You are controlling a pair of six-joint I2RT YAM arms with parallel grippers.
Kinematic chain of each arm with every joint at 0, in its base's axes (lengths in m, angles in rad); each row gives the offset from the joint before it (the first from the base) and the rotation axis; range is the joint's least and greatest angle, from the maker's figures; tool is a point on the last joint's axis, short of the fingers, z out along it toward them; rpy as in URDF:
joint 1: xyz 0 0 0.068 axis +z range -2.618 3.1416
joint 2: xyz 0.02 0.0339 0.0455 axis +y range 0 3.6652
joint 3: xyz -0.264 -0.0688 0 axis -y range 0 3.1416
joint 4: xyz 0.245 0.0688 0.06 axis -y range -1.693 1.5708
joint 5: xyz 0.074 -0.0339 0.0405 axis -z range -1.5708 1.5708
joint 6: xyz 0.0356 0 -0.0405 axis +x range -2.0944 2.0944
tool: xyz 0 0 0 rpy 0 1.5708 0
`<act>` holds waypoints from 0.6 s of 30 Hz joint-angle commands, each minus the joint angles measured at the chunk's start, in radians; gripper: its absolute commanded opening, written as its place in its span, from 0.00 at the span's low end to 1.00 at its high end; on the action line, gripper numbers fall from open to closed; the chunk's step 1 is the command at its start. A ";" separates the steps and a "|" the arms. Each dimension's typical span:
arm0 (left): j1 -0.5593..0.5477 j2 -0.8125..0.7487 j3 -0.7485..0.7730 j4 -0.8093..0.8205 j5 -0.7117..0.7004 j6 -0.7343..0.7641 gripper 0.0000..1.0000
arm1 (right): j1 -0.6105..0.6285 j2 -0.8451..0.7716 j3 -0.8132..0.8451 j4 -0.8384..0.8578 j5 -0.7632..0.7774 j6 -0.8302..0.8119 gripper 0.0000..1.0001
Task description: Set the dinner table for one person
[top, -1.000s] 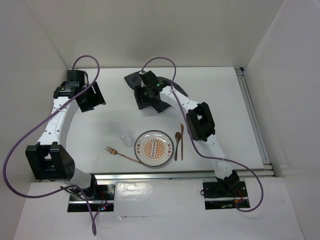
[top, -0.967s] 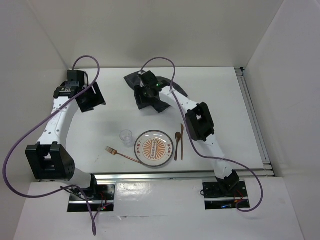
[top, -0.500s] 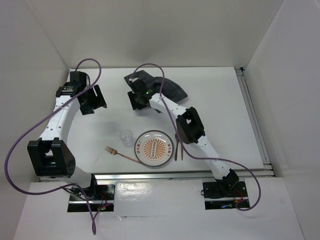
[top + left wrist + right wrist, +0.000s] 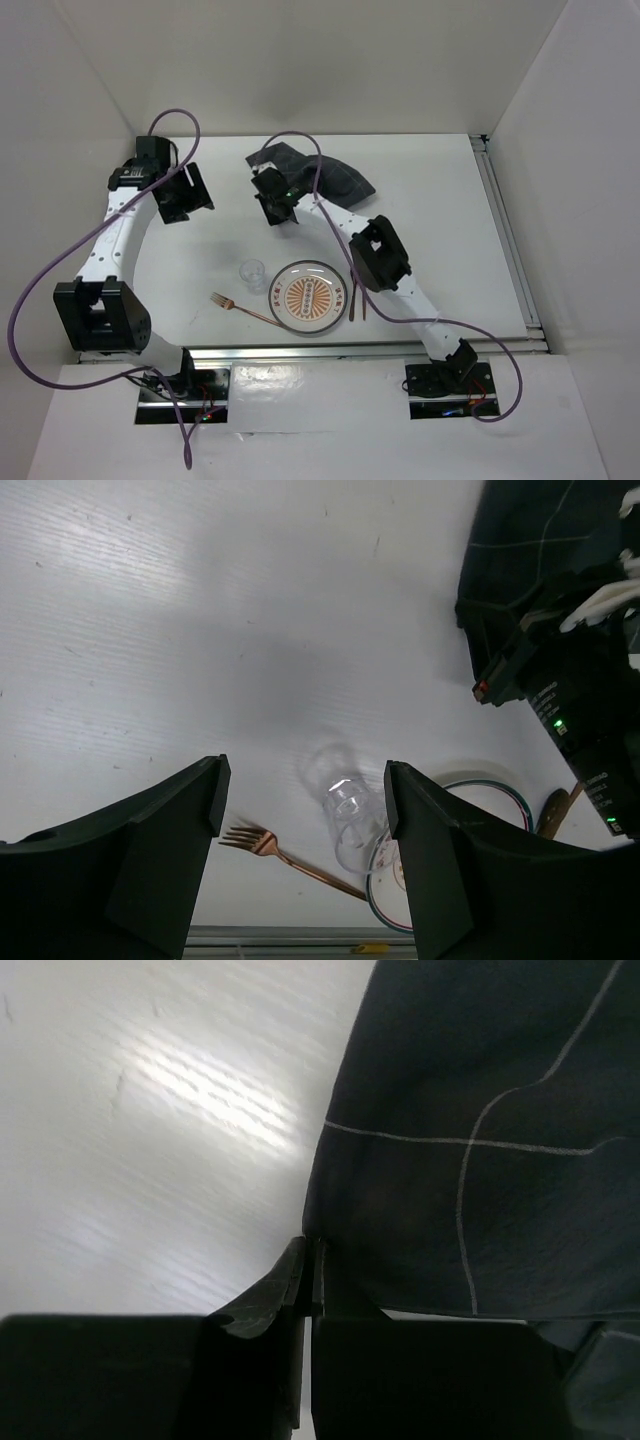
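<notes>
On the white dinner table (image 4: 450, 220) a dark grey checked cloth (image 4: 335, 176) lies at the back. My right gripper (image 4: 275, 205) is shut on its left edge; in the right wrist view the jaws (image 4: 312, 1260) pinch the cloth (image 4: 480, 1110) at its border. My left gripper (image 4: 186, 195) hangs open at the far left, nothing between its fingers (image 4: 305, 780). Near the front sit a patterned plate (image 4: 310, 297), a clear glass (image 4: 252, 272) and a copper fork (image 4: 243, 306) to its left. A copper spoon (image 4: 353, 300) lies to its right, partly under the right arm.
The left wrist view looks down on the glass (image 4: 350, 815), the fork (image 4: 268, 846), the plate's rim (image 4: 480, 785) and the right arm's wrist (image 4: 570, 690) on the cloth (image 4: 540, 540). An aluminium rail (image 4: 510, 240) edges the table's right side.
My right gripper has slid left along the cloth and closed on its left edge. More of the cloth now shows to the right of the arm. The left gripper opened slightly wider.
</notes>
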 commanded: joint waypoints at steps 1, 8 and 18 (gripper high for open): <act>-0.001 0.005 0.069 -0.003 0.035 -0.003 0.81 | -0.017 -0.193 -0.205 0.066 -0.011 -0.062 0.00; -0.010 0.045 0.105 -0.003 0.110 -0.013 0.81 | -0.213 -0.682 -0.654 0.229 -0.164 -0.044 0.00; -0.133 0.264 0.137 0.003 0.175 -0.022 0.81 | -0.393 -0.841 -0.764 0.186 -0.382 -0.001 0.00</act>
